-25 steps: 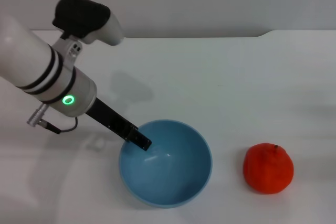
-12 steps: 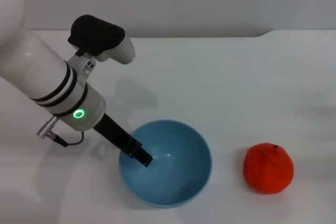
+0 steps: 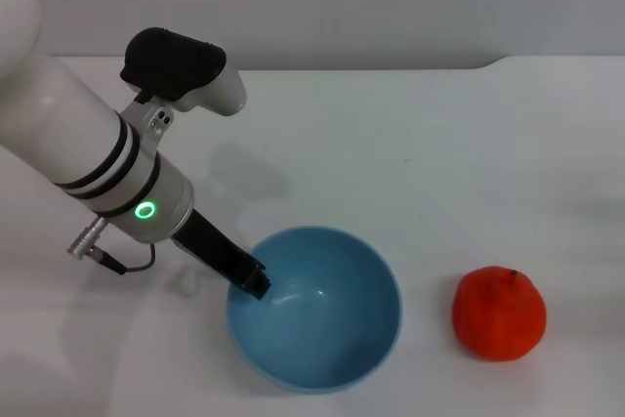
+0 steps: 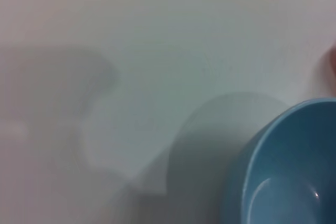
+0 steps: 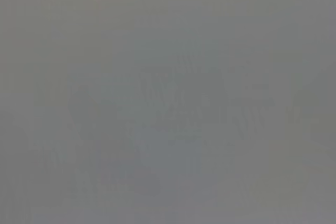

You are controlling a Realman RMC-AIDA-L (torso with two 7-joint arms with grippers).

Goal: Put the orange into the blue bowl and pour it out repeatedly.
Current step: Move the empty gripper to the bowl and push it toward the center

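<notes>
White table (image 3: 439, 144): left claw (image 3: 256, 285) closing on blue bowl (image 3: 322, 339) rim.

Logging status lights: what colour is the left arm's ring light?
Green, clearest in the head view.

Even, bright light fell on the white counter (image 3: 439, 144) in the head view, leaving soft shadows beside the left arm (image 3: 88, 158) and blue bowl (image 3: 317, 314), while the left wrist view was blurred and the right wrist view a featureless grey haze.
</notes>
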